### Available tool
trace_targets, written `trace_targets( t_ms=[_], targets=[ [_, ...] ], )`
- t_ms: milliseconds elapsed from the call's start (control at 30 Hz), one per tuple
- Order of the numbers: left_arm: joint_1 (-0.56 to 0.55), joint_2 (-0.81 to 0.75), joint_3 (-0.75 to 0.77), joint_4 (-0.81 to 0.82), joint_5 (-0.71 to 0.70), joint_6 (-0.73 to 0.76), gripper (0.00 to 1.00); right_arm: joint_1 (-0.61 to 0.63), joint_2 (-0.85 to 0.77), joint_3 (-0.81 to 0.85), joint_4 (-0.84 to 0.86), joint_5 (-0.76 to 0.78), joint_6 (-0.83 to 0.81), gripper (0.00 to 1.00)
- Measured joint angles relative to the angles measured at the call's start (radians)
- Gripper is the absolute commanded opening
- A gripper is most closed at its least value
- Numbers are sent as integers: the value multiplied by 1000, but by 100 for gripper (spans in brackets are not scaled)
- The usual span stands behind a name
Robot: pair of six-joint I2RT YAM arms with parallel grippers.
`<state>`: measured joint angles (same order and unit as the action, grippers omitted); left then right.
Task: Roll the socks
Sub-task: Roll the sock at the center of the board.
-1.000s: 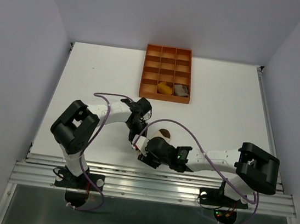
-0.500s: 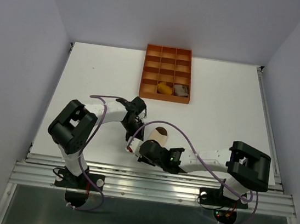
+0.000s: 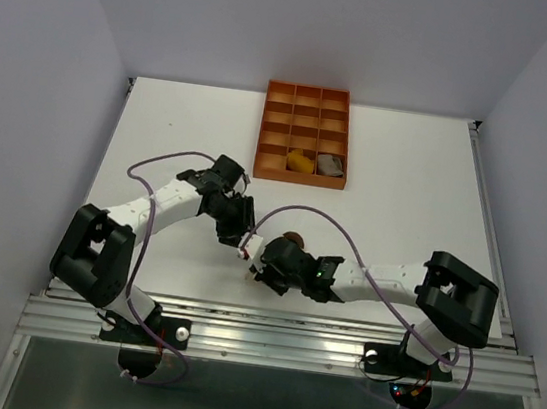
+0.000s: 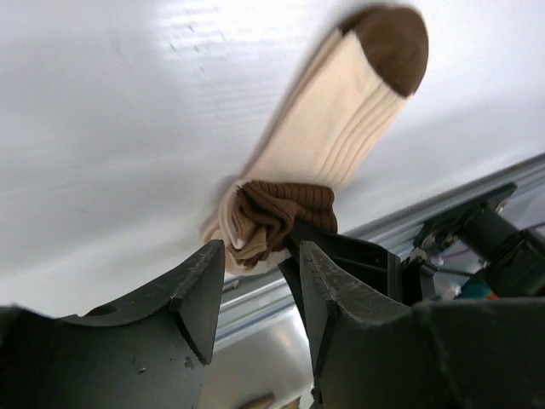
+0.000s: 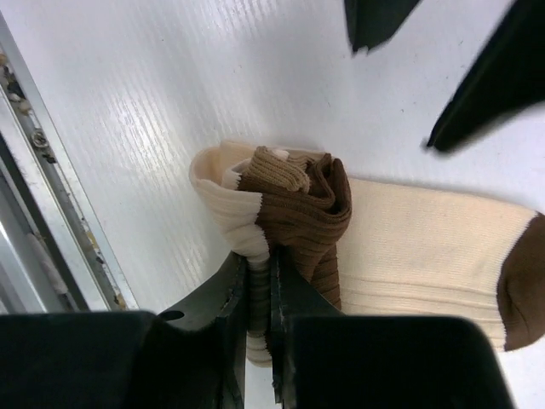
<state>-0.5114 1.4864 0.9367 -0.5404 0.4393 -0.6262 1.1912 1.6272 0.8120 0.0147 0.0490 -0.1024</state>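
Note:
A brown-cream-white sock (image 5: 409,247) lies on the white table, its cuff end rolled into a bundle and its brown toe pointing away. My right gripper (image 5: 260,285) is shut on the rolled end. In the top view only the brown toe of this sock (image 3: 294,239) shows, just beyond the right gripper (image 3: 256,259). My left gripper (image 4: 260,256) is open a little short of the roll, with nothing between its fingers; in the top view the left gripper (image 3: 238,234) sits just left of the sock. A mustard sock (image 3: 301,164) and a taupe sock (image 3: 331,165) lie rolled in the tray.
The orange tray (image 3: 262,132) with square compartments stands at the back centre of the table. The metal rail (image 3: 278,321) along the table's near edge runs close in front of both grippers. Purple cables loop over both arms.
The left gripper opened, let go of the roll and rose toward the back of the table. The right gripper shut on the rolled end and shifted slightly left; the sock's cream length is now mostly hidden from above.

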Motion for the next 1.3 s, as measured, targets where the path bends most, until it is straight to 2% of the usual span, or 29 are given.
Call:
trace_targets(
  t_ms=[233,700,1067,1300],
  targets=[
    [103,-49,1,30,-70,-3,51,-159,-22,-15,14,-224,143,1],
    [105,-151,-101,111,-82,15,51,-432,12,-142,233,-596,492,1],
    [-49,-171,-146,269,-19,18,52,-515,71,-179,347,-707,652,1],
    [-79,-143,-179,352,-14,31,52,-572,89,-201,380,-737,721,1]
  ],
)
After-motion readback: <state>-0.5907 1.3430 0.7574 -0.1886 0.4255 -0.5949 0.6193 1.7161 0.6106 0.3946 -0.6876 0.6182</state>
